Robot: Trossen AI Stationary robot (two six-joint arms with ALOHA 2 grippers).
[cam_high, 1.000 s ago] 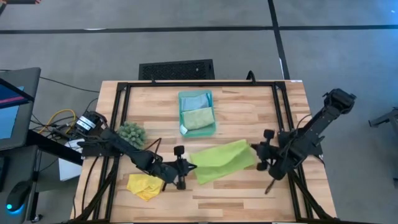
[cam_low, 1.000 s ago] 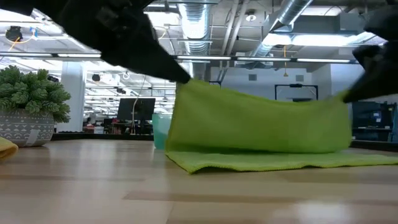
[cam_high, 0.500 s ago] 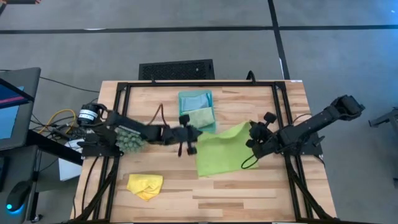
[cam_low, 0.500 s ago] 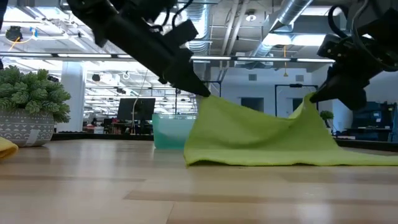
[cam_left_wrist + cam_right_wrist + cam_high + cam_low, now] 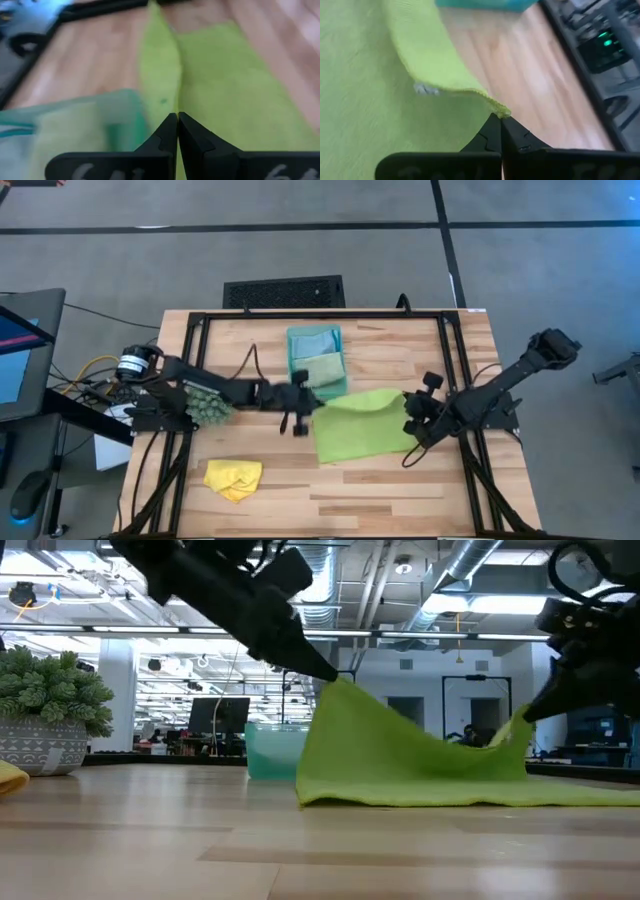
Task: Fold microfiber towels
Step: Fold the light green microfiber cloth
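Both grippers, left (image 5: pixel 300 406) and right (image 5: pixel 412 418), jaws clamped on lime towel (image 5: pixel 362 426) corners; edge carried over since a second ago, fold not yet laid on desk (image 5: pixel 400 490).

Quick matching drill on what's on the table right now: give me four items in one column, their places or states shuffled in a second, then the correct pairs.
Items:
1. lime green towel
2. yellow towel
3. pale green towel
4. potted plant

Places or states:
A. lying in the teal tray
B. crumpled at the table's near left
C. pinched at two corners by the left pincer and right pincer, partly lifted
D. under the left arm, by the table's left edge

Pairs: 1-C, 2-B, 3-A, 4-D
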